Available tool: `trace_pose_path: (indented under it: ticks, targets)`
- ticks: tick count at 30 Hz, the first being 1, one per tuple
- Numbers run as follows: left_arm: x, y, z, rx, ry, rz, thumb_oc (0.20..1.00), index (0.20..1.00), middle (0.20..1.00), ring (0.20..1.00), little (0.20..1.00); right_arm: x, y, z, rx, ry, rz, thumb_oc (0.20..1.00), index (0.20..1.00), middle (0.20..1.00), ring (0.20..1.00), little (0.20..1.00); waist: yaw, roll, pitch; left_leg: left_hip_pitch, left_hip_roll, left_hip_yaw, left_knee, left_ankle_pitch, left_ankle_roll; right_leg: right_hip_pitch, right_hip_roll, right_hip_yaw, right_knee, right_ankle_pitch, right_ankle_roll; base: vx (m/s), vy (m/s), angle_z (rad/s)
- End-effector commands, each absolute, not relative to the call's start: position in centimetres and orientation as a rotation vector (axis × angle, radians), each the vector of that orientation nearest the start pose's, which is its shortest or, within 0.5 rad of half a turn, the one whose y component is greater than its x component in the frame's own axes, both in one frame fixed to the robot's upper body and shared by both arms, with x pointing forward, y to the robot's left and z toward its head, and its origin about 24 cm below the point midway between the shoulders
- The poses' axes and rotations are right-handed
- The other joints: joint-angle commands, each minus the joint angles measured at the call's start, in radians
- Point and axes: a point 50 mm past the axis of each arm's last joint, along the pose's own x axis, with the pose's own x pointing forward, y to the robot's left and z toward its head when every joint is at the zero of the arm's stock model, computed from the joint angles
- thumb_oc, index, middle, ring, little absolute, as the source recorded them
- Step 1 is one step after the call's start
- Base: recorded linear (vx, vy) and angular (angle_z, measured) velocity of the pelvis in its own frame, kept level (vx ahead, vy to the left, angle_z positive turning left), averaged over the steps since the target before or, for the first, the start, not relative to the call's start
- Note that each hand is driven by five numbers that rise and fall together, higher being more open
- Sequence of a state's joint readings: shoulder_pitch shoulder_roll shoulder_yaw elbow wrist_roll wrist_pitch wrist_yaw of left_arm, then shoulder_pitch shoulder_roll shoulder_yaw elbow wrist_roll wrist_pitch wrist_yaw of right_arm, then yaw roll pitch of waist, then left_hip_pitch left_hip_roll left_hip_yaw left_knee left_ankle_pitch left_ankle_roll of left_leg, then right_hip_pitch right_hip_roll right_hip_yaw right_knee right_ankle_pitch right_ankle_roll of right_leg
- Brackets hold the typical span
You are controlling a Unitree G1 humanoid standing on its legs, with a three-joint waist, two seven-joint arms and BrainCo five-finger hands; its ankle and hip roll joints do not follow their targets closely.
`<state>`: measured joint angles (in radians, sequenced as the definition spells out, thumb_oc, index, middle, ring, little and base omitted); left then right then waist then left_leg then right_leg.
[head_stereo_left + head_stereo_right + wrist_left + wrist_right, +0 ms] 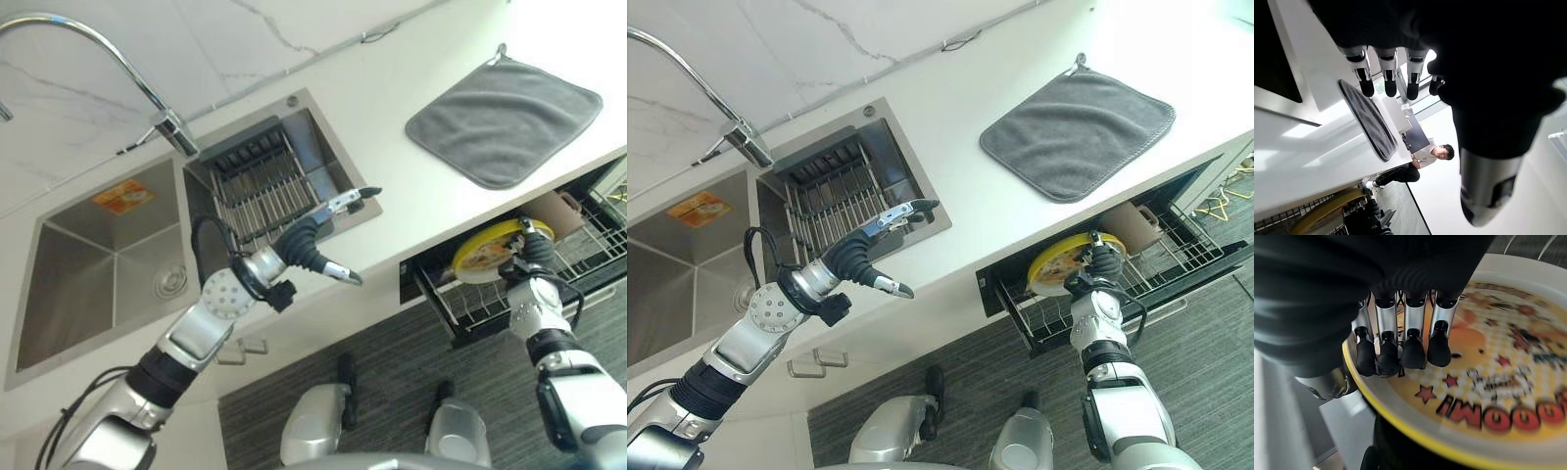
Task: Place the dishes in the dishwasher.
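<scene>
The right hand (1400, 340) is clamped on the rim of the yellow-rimmed plate (490, 250): in its wrist view the dark-tipped fingers (1414, 352) lie curled in a row on the printed face near the edge, and the thumb (1327, 382) shows below the rim on the other side, so the plate is pinched between them. Seen from the head, the plate stands nearly on edge over the wire rack (1161, 264) of the pulled-out dishwasher drawer (431, 294), its face turned toward the drawer's front end and its rim just under the counter (431, 196) edge. The coming move seems to turn on this: the plate must go down between the rack's wires with its flat face across the drawer's length, and the overhanging counter edge leaves little room above, so I judge the way in is downward and slightly outward, not up. A brown mug (1132, 225) sits in the rack just beyond the plate, near enough to be knocked. The left hand (328, 240), well apart, hovers over the sink's (88, 284) near rim with fingers straight and spread, holding nothing. Beyond it lie the dish rack (265, 186) in the sink, the faucet (98, 59), and a grey drying mat (505, 117) on the counter. A seated person (1425, 159) is visible far off.
</scene>
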<state>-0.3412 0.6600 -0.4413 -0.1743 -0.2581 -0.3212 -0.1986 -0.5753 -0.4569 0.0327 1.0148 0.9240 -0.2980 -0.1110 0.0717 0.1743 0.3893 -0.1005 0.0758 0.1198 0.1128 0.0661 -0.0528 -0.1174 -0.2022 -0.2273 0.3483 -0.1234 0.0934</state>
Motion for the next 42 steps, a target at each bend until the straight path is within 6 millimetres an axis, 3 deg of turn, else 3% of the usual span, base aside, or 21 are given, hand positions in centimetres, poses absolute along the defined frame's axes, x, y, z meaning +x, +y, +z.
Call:
trace_pose_path:
  ticks: [1,6,9,14,28,32,35,42]
  targets:
    - [25.8,11.7,18.2,0.372,-0.715,-0.749,1.000,1.000,1.000,1.000,1.000,35.2,-27.6,8.1,0.459,-0.119,-0.382,0.200,0.200,0.200,0.200,0.200,0.020,-0.020,-0.008,-0.014,-0.088,-0.047,0.075,-0.051,0.053,0.001,0.074,-0.050,0.072,-0.005,-0.107,-0.07,-0.029,-0.01]
    - [25.9,11.2,18.5,0.372,-0.743,-0.740,1.000,1.000,1.000,1.000,1.000,35.4,-25.6,6.8,0.471,-0.070,-0.380,0.200,0.200,0.200,0.200,0.200,0.018,-0.003,0.013,-0.030,-0.093,-0.047,0.091,-0.053,0.059,-0.018,0.069,-0.043,0.092,-0.008,-0.112,-0.04,0.015,-0.01]
    - [25.9,11.1,18.6,0.369,-0.749,-0.730,1.000,1.000,1.000,1.000,1.000,35.4,-25.6,6.5,0.466,-0.058,-0.397,0.200,0.200,0.200,0.200,0.200,0.015,0.009,0.021,-0.035,-0.097,-0.045,0.091,-0.049,0.059,-0.027,0.067,-0.037,0.099,-0.010,-0.113,-0.03,0.051,-0.02]
    - [26.1,11.1,19.1,0.367,-0.764,-0.729,1.000,1.000,1.000,1.000,1.000,35.5,-26.8,6.5,0.419,-0.028,-0.427,0.200,0.200,0.200,0.200,0.200,0.018,0.027,0.032,-0.056,-0.107,-0.053,0.094,-0.042,0.060,-0.051,0.059,-0.035,0.115,-0.015,-0.113,-0.04,0.029,-0.04]
    - [26.4,10.9,20.5,0.410,-0.815,-0.746,1.000,1.000,1.000,1.000,1.000,35.9,-29.2,7.4,0.184,0.138,-0.656,0.200,0.200,0.200,0.200,0.200,0.050,0.032,0.074,-0.126,-0.116,-0.067,0.111,-0.028,0.071,-0.116,0.051,-0.046,0.153,-0.007,-0.102,-0.04,-0.034,0.03]
    - [26.4,10.7,21.0,0.432,-0.844,-0.746,1.000,1.000,1.000,1.000,1.000,36.3,-29.9,8.7,0.140,0.134,-0.667,0.200,0.200,0.200,0.200,0.200,0.056,0.035,0.093,-0.154,-0.119,-0.066,0.117,-0.021,0.074,-0.142,0.046,-0.048,0.166,-0.004,-0.097,-0.02,-0.041,0.06]
    - [26.4,10.7,21.7,0.447,-0.876,-0.739,1.000,1.000,1.000,1.000,1.000,37.1,-30.4,11.0,0.105,0.088,-0.663,0.200,0.200,0.200,0.200,0.200,0.063,0.042,0.116,-0.190,-0.125,-0.066,0.127,-0.014,0.078,-0.182,0.037,-0.052,0.195,-0.005,-0.093,-0.01,-0.026,0.01]
    - [26.5,10.8,22.9,0.513,-0.941,-0.714,1.000,1.000,1.000,1.000,1.000,38.7,-29.6,15.3,0.120,-0.025,-0.656,0.200,0.200,0.200,0.200,0.200,0.094,0.047,0.131,-0.305,-0.132,-0.082,0.110,0.023,0.081,-0.303,0.047,-0.043,0.230,0.000,-0.079,-0.02,-0.044,0.00]
